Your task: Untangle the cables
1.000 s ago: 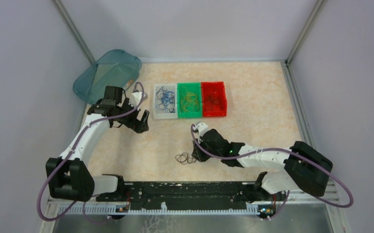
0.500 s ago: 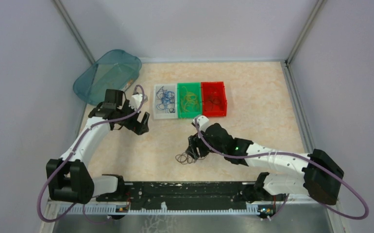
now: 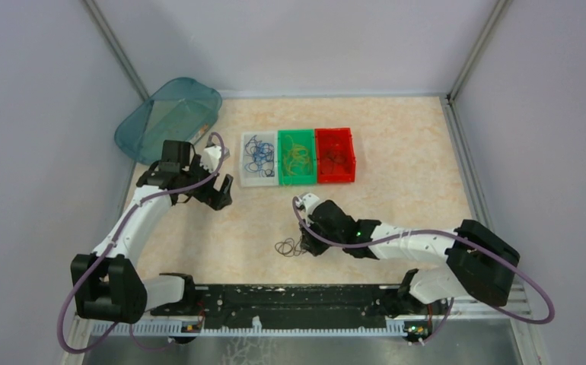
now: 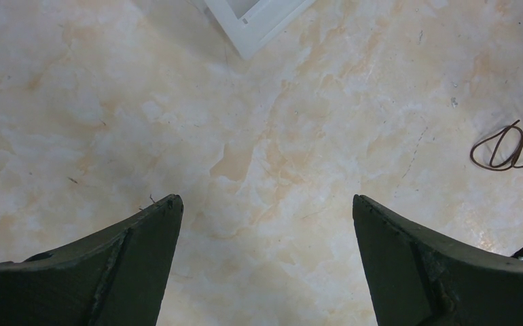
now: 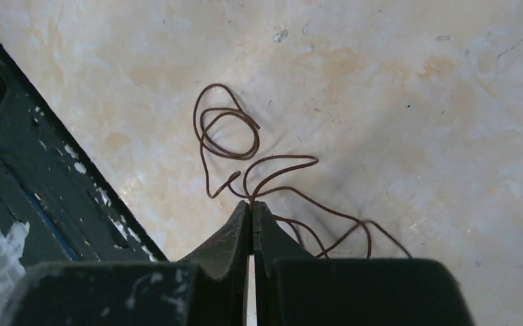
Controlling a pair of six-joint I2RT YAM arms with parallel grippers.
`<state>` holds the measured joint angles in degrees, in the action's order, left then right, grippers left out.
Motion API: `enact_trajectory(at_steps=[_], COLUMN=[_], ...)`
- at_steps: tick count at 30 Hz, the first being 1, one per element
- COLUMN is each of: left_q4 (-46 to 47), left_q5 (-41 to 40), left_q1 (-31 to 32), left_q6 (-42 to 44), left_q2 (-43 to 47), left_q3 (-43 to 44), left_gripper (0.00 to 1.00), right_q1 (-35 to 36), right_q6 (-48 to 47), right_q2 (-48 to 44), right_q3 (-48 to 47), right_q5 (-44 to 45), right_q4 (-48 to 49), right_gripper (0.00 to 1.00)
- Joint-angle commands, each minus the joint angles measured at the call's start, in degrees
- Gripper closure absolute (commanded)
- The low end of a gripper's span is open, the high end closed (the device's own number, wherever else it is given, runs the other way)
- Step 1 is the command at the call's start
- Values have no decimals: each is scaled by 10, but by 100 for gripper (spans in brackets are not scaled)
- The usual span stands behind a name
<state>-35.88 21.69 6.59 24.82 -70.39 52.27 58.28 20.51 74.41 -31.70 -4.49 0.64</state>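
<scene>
Right hand [image 5: 251, 207] has closed on the brown cable [image 3: 288, 248], loops trailing toward 11 o'clock; left hand [image 4: 265, 204] gapes empty, farther off.

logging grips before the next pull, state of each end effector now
left end effector: open, empty
right end effector: closed on the brown cable

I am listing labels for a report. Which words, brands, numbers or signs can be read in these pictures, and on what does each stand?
None: no text can be read in any view.
The white bin, green bin, red bin, brown cable and black rail show no print; the white flecks on the rail look like scuffs, not letters.
</scene>
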Motion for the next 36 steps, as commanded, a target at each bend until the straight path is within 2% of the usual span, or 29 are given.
enact_trajectory(at_steps=[1,9,14,20,28,36], left_q4=[13,9,0,-8,-16,-16], left_q5=[0,3,1,-2,5,13], left_q1=[-6,-8,-12,-17,-20,-27], left_q6=[-9,-3,5,19,20,22], left_q2=[10,8,16,23,18,17], left_q3=[9,17,25,30,39,41], left_gripper=[0,0,0,0,0,0], right_q1=[-1,-128,-216,-284,-320,-331], right_q6=[-22,-65,-66,-69,-101,-130], right_q2=[-32,-118,-117,-78,5,59], right_q3=[-63,-187,-236,-325,-436,-459], right_q5=[45,71,70,49,52,59], right_q4=[-13,-75,-49,-15,-7,14], right_gripper=[100,100,100,100,100,100])
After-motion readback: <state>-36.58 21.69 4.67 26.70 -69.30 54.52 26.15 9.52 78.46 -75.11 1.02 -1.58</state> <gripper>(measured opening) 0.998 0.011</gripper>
